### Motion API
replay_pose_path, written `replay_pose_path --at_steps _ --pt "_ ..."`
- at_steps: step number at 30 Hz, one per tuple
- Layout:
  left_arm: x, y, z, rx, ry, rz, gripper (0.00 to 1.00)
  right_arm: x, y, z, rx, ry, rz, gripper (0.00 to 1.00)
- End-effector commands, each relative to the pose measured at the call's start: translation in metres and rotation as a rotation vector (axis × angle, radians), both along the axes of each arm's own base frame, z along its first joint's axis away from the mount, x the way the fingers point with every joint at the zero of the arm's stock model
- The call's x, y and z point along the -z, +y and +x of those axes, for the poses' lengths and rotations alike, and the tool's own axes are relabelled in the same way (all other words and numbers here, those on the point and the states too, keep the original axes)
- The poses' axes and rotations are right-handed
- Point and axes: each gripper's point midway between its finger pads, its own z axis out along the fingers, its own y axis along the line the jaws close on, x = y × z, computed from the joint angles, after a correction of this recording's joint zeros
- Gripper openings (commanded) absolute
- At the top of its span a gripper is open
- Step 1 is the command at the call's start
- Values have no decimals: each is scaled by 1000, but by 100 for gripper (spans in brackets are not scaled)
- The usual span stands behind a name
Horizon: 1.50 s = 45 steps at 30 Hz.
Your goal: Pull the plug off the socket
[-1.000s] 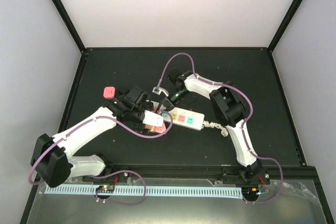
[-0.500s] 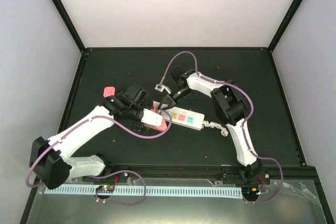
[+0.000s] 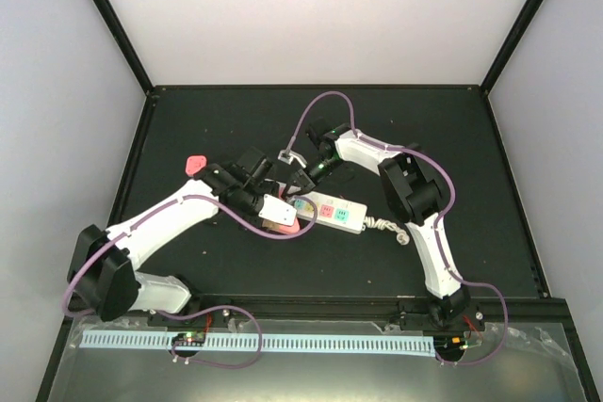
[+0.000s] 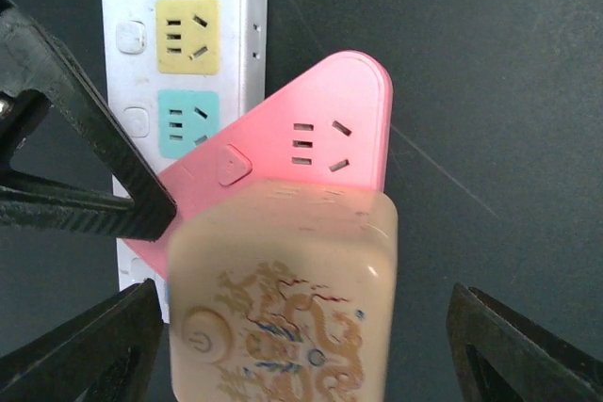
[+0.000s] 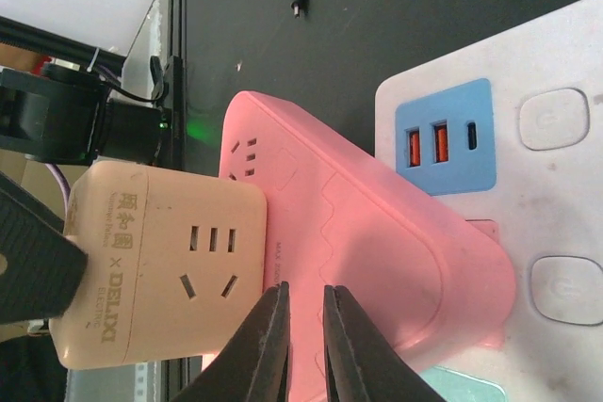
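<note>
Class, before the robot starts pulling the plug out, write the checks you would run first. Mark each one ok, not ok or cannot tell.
1. Left tool straddles the beige cube plug, one finger on each side: ok.
2. Left tool closed on that plug: not ok, its jaws stand open.
3. Beige cube plug joined to the pink adapter: ok, nothing pulled apart yet.
4. Right tool shut and set at the pink adapter to brace it: ok.
5. Right tool pressing firmly enough to hold things down: cannot tell.
6. Pink adapter seated square in the power strip: cannot tell; it lies skewed across the strip's end.
</note>
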Motion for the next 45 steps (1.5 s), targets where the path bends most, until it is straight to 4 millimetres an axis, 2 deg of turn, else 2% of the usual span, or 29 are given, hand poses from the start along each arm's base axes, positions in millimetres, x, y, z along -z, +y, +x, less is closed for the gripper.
replay_pose_path --at_steps 1,9,13,19,35,37,40,45 --pt "-3 -6 2 38 27 18 85 66 -24 9 29 -53 -223 16" --pt "3 -7 12 28 18 47 74 61 -23 4 13 -72 -209 16" --pt "0 -9 17 20 6 44 56 64 -23 1 3 -101 -226 16" --pt "-18 -16 19 20 14 8 34 72 -26 3 10 -142 -272 15" --pt "-34 -15 17 22 -14 -30 25 81 -31 6 17 -170 -311 16" --pt "-29 -14 17 18 -6 -24 24 75 -29 5 15 -165 -295 16" --pt "-21 -14 17 10 8 -16 24 56 -23 2 13 -152 -239 21" --pt "-20 -15 16 0 29 -19 24 3 -15 -1 4 -176 -123 31"
